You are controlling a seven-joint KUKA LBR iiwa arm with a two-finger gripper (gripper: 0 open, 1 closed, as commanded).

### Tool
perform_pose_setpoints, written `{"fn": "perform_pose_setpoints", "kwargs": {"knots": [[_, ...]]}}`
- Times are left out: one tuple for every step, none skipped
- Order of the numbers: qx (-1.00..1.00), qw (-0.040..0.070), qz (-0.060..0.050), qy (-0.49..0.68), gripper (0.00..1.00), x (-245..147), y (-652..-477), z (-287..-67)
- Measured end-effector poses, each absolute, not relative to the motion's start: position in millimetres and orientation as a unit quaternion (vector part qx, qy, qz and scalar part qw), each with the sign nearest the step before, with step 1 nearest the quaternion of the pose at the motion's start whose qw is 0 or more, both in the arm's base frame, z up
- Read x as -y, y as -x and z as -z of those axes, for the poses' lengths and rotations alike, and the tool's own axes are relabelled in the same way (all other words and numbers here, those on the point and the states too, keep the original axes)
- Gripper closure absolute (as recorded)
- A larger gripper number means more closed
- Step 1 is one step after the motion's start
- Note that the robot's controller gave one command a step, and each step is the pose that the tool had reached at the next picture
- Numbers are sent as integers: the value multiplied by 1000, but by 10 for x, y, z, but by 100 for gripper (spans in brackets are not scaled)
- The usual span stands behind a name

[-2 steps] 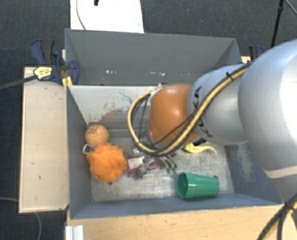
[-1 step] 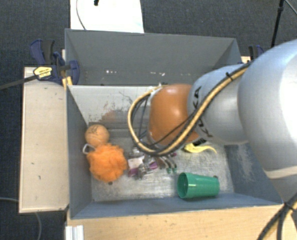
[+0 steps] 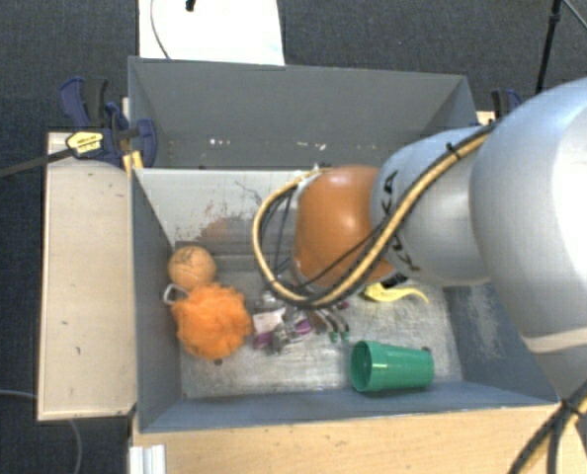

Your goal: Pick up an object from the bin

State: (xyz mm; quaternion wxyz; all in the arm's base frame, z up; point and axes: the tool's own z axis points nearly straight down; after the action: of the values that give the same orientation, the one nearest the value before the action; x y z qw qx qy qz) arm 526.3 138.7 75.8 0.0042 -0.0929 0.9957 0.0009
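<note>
Several small purple-white pieces (image 3: pixel 277 332) lie just left of green plastic cup (image 3: pixel 392 365); end effector (image 3: pixel 301 321) low over them. Spread or pressed together: cannot tell, orange wrist cover (image 3: pixel 333 227) masks it. Risk: pieces small, tangled; grasp may slip or drag fluffy orange puff (image 3: pixel 212 322) farther left of cup. Yellow item (image 3: pixel 397 291) beyond cup part-hidden under arm.

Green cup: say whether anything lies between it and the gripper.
Nothing visible does. The green cup lies on its side on the bin floor beside the gripper, which is down over small purple and white scraps.
</note>
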Motion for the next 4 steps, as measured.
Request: {"fn": "perform_pose_setpoints", "kwargs": {"knots": [[-967, 8, -2, 253, 100, -1327, -5352, -751], [-968, 8, -2, 252, 100, -1326, -5352, -751], [-968, 8, -2, 250, 100, -1326, -5352, -751], [-968, 8, -2, 249, 100, -1326, -5352, -751]]}}
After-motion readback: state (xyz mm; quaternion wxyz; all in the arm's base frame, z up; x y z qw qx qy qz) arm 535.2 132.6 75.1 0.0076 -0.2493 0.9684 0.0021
